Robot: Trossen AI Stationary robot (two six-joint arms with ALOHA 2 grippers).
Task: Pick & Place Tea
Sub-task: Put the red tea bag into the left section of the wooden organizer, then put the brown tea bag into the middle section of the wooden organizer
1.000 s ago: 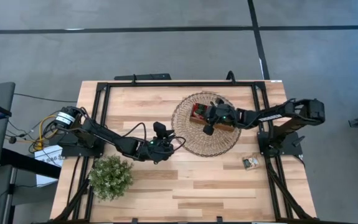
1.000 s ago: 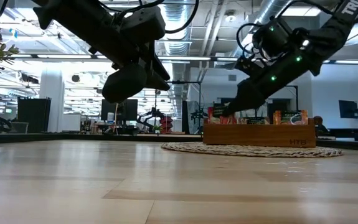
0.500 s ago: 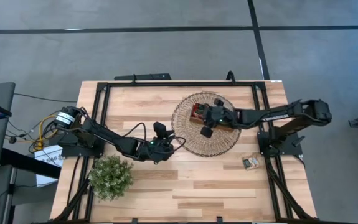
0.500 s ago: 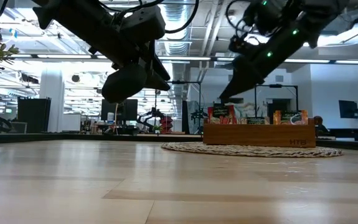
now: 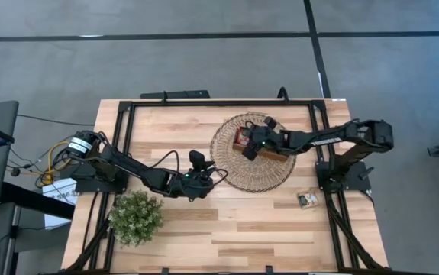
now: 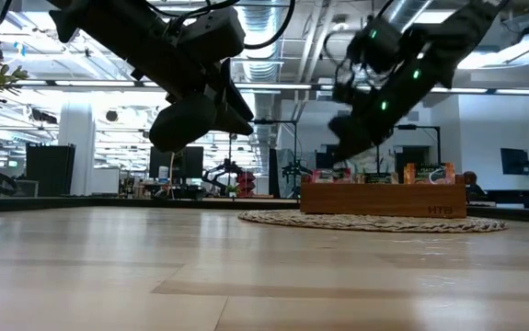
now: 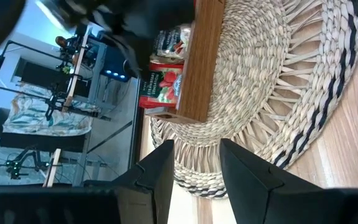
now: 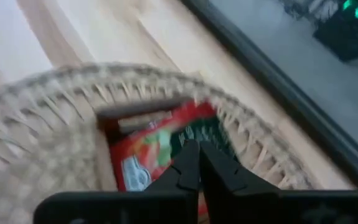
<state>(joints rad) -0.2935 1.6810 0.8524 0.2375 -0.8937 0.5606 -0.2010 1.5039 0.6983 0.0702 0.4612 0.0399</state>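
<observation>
A long wooden tray (image 5: 274, 153) stands on a round woven mat (image 5: 234, 174) at the far right of the table. Red tea sachets (image 8: 140, 155) stand upright in its left end compartment (image 6: 324, 175), and more sachets (image 6: 428, 172) fill the other end. My right gripper (image 8: 195, 148) hovers shut just above the red sachets (image 5: 250, 150). My left gripper (image 7: 194, 149) hangs open and holding nothing above mid-table (image 5: 204, 174), pointing at the tray (image 7: 200, 56). My right gripper has its shut fingertips (image 8: 188, 149) over the top of the red sachets, slanting down from the table's right. Nothing shows between the fingers. I cannot tell whether the tips touch a sachet.
A bushy potted plant (image 5: 137, 216) stands at the near left. A small packet (image 5: 306, 200) lies by the right arm's base (image 5: 341, 174). A black frame (image 5: 219, 102) runs along the table's edges. Bare wood lies between the mat and the near edge.
My right gripper has risen from the tray's left end, then come partly back down, shifting a little toward the table's far edge and turning at the wrist. My left arm has kept still.
</observation>
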